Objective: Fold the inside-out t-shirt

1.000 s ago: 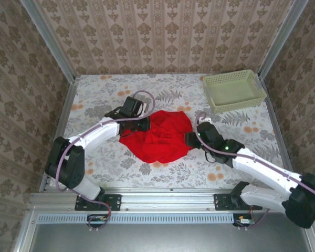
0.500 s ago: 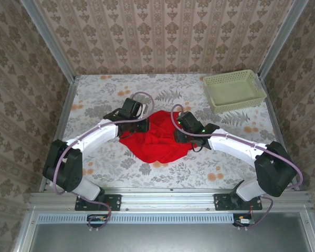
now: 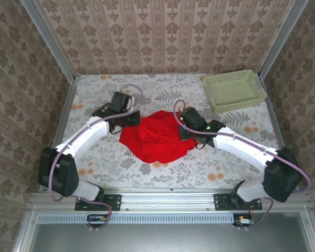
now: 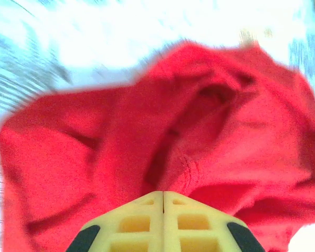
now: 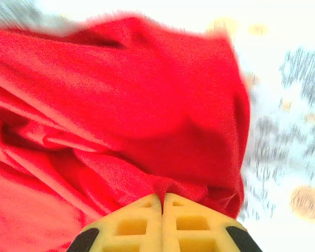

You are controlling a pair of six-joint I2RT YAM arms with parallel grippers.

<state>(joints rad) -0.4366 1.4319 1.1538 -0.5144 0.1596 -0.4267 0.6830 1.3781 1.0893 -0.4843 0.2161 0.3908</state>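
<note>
Both jaws were pinched shut on nothing above the bunched red t-shirt — such thin folds could slip out under tension.

The floral-patterned table bears the crumpled red t-shirt (mid-table) and a green basket.

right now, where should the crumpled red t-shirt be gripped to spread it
Pinch the outer folds at opposite sides, each arm from its own side: the red t-shirt lies bunched, its rim loose. The left gripper and right gripper are shut on nothing above such folds.
</note>
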